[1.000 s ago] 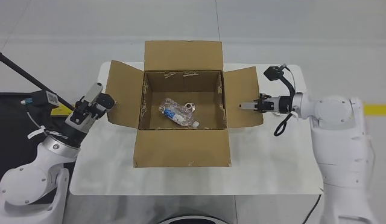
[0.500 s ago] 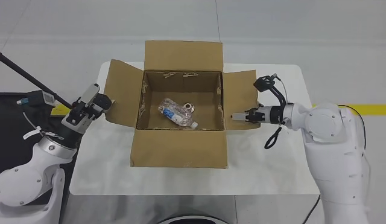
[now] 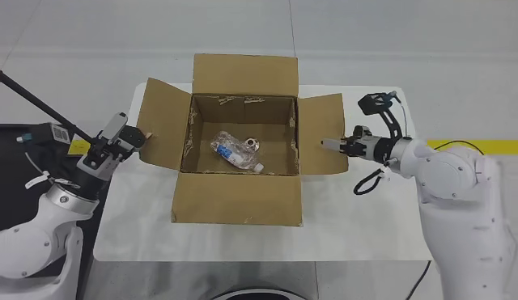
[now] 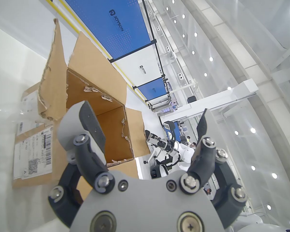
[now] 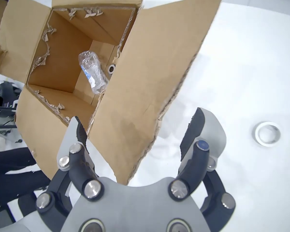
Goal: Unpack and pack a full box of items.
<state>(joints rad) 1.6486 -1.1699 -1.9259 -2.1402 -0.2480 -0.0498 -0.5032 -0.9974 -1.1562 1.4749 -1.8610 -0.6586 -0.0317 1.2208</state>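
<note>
An open cardboard box (image 3: 239, 199) stands mid-table with all flaps spread. On its floor lie a crumpled clear plastic bottle (image 3: 236, 153) (image 5: 93, 72) and a small round item (image 3: 253, 144) (image 5: 111, 68) beside it. My right gripper (image 3: 328, 145) (image 5: 137, 129) is open at the outer edge of the right flap (image 5: 147, 73), whose near corner sits between the jaws. My left gripper (image 3: 136, 137) (image 4: 147, 124) is open just outside the left flap (image 3: 160, 126), with nothing between its fingers. The box (image 4: 96, 112) is also seen from the left wrist.
The white table (image 3: 356, 219) has bare room in front of and to the right of the box. A white ring (image 5: 267, 134) lies on the tabletop near my right gripper. A black pole (image 3: 36, 102) and dark equipment (image 3: 20, 171) lie off the table's left side.
The box has slid a little to the left. My right gripper pushed in at the right flap, then drew back to its edge. My left arm backed off to the left.
</note>
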